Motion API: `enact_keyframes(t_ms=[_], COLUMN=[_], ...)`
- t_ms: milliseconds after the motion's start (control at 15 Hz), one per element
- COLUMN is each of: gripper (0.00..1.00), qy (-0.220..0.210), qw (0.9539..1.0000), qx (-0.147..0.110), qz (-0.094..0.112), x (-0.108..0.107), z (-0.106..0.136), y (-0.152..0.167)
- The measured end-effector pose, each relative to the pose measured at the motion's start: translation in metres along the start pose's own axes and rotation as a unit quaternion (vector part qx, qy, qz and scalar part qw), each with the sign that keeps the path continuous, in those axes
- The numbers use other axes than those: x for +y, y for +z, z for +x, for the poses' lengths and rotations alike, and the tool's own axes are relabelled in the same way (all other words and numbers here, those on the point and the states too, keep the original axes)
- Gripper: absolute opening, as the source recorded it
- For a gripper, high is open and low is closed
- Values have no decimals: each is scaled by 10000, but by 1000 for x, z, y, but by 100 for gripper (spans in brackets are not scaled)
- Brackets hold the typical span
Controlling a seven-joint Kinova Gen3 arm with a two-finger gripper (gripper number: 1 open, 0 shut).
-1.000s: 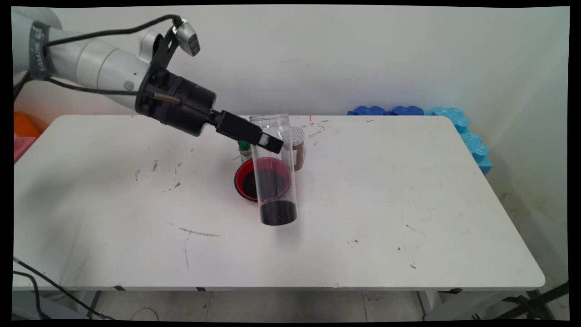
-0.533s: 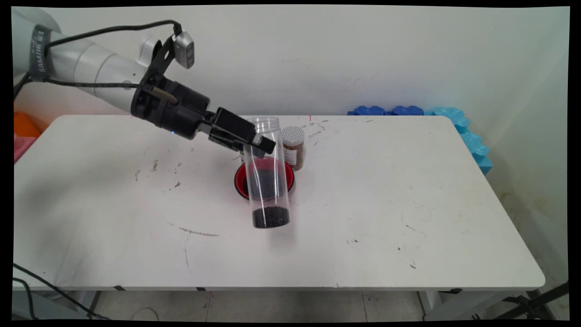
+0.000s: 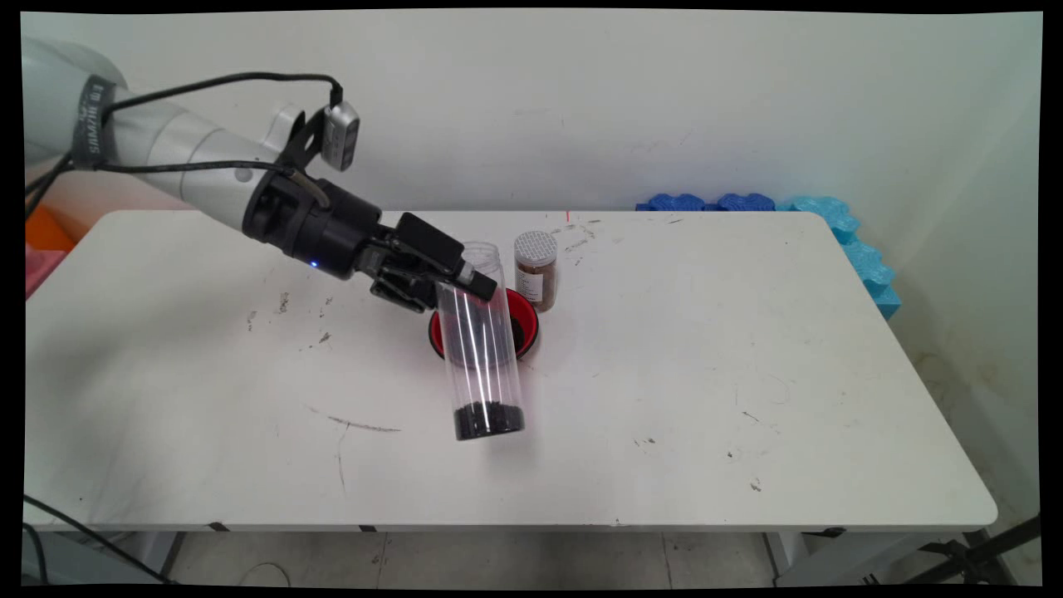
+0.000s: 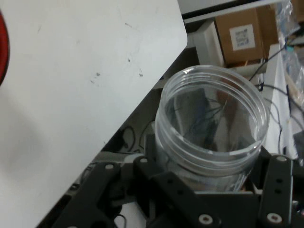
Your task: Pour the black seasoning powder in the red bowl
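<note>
**Clear jar held over a marked white table**

The white table (image 3: 706, 374) under me is scuffed with dark specks and a curved scratch toward 7 o'clock. A pale wall stands behind it, and blue foam pieces (image 3: 797, 224) lie along the far right corner, at about 2 o'clock. In my hand view the table's rounded corner shows, with cardboard boxes (image 4: 240, 35) and cables past it.

I count three containers. One is the tall clear jar (image 3: 480, 349), with no lid on it, tilted slightly with its mouth toward 11 o'clock, holding a shallow layer of dark grains at its bottom. My gripper (image 3: 457, 278) has its fingers clamped on the jar near its open mouth; from my hand view the threaded rim (image 4: 211, 111) sits right between my linkages. The jar's base hangs near the table's middle, and I cannot tell whether it touches.

Just behind the jar sits one red bowl (image 3: 523, 320) with dark contents, partly hidden. At 1 o'clock from the bowl, just beside it, stands one small spice bottle (image 3: 536, 270) with a perforated cap, holding brown material.
</note>
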Motion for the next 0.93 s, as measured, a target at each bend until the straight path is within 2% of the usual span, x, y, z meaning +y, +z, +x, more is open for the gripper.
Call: enact_keyframes(t_ms=[133,333,600,933], gripper=[0,0,0,0], qy=[-421,-835,-1538,-2071], qw=[9991,9965,9880,9780], qx=[-15,-35,-62,-99], qz=[-15,-39,-122,-226], x=[-6,-11,-20,-29], z=[1,1,4,7], y=[3,6,11,14])
